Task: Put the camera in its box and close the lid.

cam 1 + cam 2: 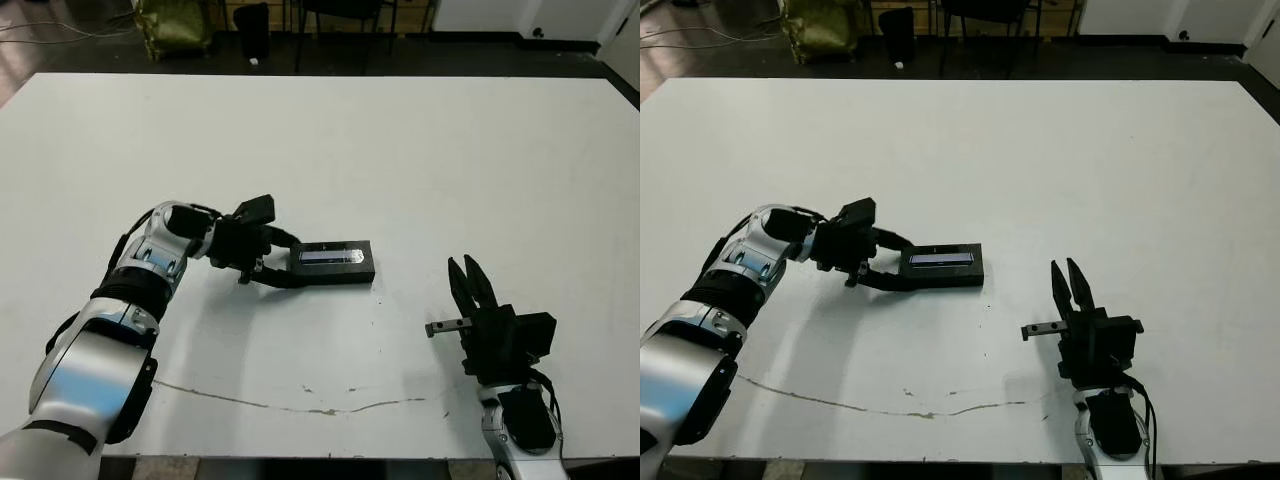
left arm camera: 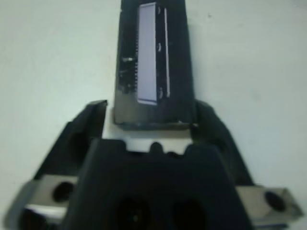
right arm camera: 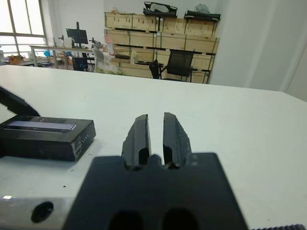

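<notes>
Box (image 1: 337, 261) shut under its lid (image 2: 153, 62), at table (image 1: 400, 150) centre.
Our left gripper (image 1: 281, 262) comes in from nine o'clock, fingers spread wide, straddling the box's near end. At four o'clock from the box, well apart, our right gripper (image 1: 467, 276) points to twelve, fingers narrow, holding nothing.

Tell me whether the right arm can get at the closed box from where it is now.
Probably yes. The right gripper sits apart from the box, with only bare table between them. The left gripper straddles the box's far end, leaving the near end free.
</notes>
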You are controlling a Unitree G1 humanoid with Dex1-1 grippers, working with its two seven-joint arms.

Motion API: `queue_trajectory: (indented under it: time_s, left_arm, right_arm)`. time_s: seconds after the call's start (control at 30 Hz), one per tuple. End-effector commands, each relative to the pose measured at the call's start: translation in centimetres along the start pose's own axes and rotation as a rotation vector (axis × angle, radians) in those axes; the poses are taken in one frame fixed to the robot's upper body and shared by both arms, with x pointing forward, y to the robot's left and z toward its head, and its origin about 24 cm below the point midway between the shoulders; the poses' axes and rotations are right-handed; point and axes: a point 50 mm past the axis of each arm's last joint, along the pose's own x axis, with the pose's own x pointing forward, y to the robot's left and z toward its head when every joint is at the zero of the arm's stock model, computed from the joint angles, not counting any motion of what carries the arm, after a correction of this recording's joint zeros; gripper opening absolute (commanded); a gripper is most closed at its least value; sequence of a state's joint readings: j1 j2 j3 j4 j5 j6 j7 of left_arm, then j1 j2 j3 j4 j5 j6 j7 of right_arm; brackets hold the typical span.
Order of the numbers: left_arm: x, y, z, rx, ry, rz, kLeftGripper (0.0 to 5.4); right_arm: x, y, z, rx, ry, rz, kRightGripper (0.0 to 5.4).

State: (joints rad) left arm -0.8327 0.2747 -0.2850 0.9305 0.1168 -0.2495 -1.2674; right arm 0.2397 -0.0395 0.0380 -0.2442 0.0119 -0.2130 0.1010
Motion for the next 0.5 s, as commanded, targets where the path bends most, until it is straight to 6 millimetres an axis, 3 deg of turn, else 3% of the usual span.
queue_trajectory:
  time_s: [0.03,0.17,0.5]
  left_arm:
    - [0.0,-0.3,-1.1,-0.006,0.065,0.013,4.48]
    - [-0.2,-0.4,-1.2,0.009,0.057,0.013,5.38]
    - [-1.4,-1.1,-2.4,-0.079,0.032,-0.009,5.38]
  right_arm:
    - [-0.2,-0.1,-0.4,0.000,0.010,0.000,0.00]
    - [-0.2,-0.1,-0.4,-0.002,0.021,-0.004,0.00]
    - [-0.3,-0.1,-0.3,-0.006,0.021,-0.005,0.00]
